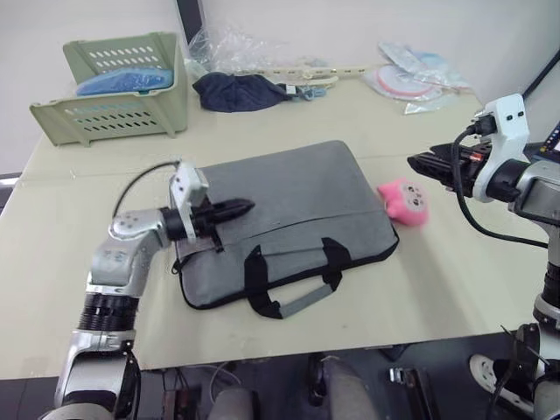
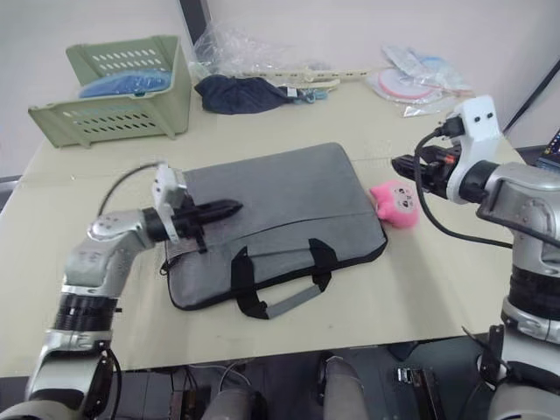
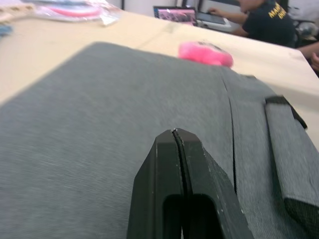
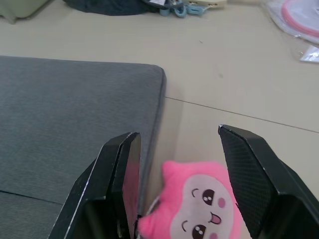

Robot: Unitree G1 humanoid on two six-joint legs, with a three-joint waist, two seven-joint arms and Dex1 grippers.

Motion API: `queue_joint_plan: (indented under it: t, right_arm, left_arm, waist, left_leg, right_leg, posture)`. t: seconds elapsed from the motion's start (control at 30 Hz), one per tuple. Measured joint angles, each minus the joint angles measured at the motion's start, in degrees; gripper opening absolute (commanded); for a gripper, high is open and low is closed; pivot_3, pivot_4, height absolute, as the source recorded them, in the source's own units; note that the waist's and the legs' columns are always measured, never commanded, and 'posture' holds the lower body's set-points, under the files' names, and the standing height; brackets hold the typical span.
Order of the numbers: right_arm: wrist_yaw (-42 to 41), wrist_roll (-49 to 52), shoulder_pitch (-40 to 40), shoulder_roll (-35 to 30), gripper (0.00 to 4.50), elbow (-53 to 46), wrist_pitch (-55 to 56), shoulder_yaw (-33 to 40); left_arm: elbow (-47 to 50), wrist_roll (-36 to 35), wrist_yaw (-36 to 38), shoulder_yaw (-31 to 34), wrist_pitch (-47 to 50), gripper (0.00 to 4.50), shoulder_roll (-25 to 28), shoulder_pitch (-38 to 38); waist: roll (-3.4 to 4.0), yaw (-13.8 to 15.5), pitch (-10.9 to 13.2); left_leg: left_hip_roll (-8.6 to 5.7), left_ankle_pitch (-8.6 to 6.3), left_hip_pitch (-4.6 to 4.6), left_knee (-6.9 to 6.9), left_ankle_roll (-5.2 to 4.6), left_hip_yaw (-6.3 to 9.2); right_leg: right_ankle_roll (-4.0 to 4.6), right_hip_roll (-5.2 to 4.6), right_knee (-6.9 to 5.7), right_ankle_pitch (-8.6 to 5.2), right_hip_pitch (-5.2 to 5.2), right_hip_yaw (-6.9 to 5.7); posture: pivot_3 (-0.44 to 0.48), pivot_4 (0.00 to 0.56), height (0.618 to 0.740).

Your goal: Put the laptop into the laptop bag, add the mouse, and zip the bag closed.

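The grey laptop bag (image 1: 297, 201) lies flat in the middle of the table, its black strap handles (image 1: 293, 280) toward the front edge. My left gripper (image 1: 248, 207) is shut with nothing in it, its tips just over the bag's left part; the shut fingers (image 3: 175, 133) point across the grey fabric. My right gripper (image 1: 416, 162) hangs open to the right of the bag, above a pink plush toy (image 4: 197, 199) that sits between the lines of its fingers. The laptop and the mouse are out of view.
A green plastic basket (image 1: 122, 87) stands at the back left, with a dark cloth (image 1: 241, 90) and plastic wrappers (image 1: 411, 74) along the back edge. The pink plush toy (image 1: 404, 200) lies against the bag's right side. A person (image 3: 259, 20) sits beyond the table.
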State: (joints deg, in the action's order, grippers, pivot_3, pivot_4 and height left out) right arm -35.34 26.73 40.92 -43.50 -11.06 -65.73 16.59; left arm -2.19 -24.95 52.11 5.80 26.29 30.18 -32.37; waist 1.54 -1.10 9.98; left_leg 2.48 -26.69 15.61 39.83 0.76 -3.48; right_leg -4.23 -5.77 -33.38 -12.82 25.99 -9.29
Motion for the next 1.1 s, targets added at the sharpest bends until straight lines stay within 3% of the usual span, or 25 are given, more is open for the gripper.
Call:
queue_joint_plan:
  t: [0.27,0.43,0.6,0.73,0.97,1.1]
  right_arm:
    - [-0.43,6.92,-4.73,-1.02,2.79,-7.98,-5.40,1.56]
    - [0.07,12.20,-8.56,-1.38,2.79,-14.20,-11.91,7.14]
    - [2.88,14.09,-12.92,1.43,2.79,-18.13,-15.65,10.70]
    - [5.90,14.48,-13.64,3.31,2.84,-19.94,-17.54,12.16]
    - [8.69,15.69,-17.51,6.49,2.84,-24.30,-21.24,15.22]
    - [11.08,16.00,-17.60,11.06,2.84,-26.20,-23.68,17.60]
  left_arm:
    - [6.69,-7.24,-10.40,12.25,10.48,0.00,4.84,-4.82]
    - [-0.63,-7.40,-15.73,22.23,11.21,0.00,8.90,-0.87]
    - [-8.85,-6.93,-16.19,24.41,9.42,0.00,9.29,2.19]
    - [-12.00,-6.85,-16.09,24.42,8.51,1.25,9.19,2.46]
    - [-14.11,-7.32,-14.70,23.40,9.26,4.48,9.01,3.67]
    - [-16.64,-7.88,-14.52,22.35,12.18,4.48,8.63,4.05]
  waist:
    - [-0.06,0.89,0.14]
    - [-0.09,0.88,0.19]
    - [-0.24,1.22,0.26]
    - [-0.38,1.05,0.36]
    - [-0.38,0.89,0.36]
    - [-0.39,0.86,0.36]
  left_leg:
    - [0.01,0.00,0.00,0.05,0.01,-0.01]
    - [0.00,0.00,-0.03,0.04,0.01,-0.07]
    - [-0.02,-0.01,0.00,0.07,0.01,-0.05]
    - [-0.02,0.00,-0.01,0.07,0.02,-0.06]
    - [-0.02,0.00,-0.09,0.07,0.02,-0.15]
    - [-0.02,0.00,-0.17,0.08,0.04,-0.17]
  right_leg:
    - [-0.03,0.08,-0.02,0.02,0.01,0.03]
    - [-0.03,0.11,-0.01,0.03,0.00,0.07]
    - [-0.03,0.12,-0.01,0.04,0.00,0.06]
    - [-0.04,0.14,-0.02,0.05,0.00,0.08]
    - [-0.04,0.16,-0.08,0.06,0.00,0.16]
    - [-0.04,0.17,-0.14,0.06,-0.01,0.20]
  posture:
    - [0.000,0.150,0.740]
    - [0.000,0.150,0.740]
    - [0.000,0.150,0.740]
    - [0.000,0.150,0.740]
    - [0.000,0.150,0.740]
    - [0.000,0.150,0.740]
